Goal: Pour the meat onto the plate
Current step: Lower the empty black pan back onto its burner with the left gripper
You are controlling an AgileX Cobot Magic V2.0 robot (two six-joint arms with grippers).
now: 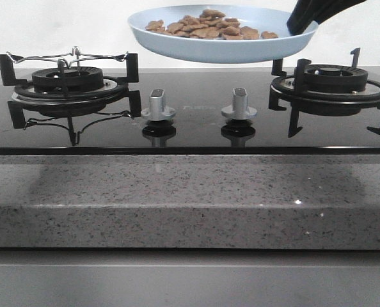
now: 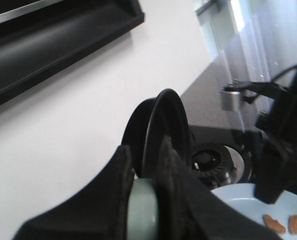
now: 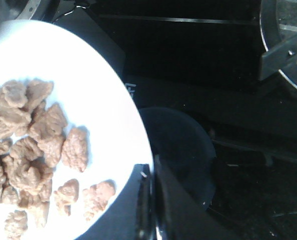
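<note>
Right claw [image 1: 303,25] clamped on plate [image 1: 222,50] rim, raised above stove, meat [image 1: 206,27] heaped inside

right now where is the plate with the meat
In the front view the pale-blue plate hangs in the air above the stove, over the two knobs, held at its right rim by the right gripper, with the meat heaped inside.

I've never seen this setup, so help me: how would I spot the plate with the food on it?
Find the black glass stove with a burner at each side and two silver knobs between. Look above the knobs: a wide, shallow pale-blue plate is held in the air. It alone is pale and carries brown meat.
</note>
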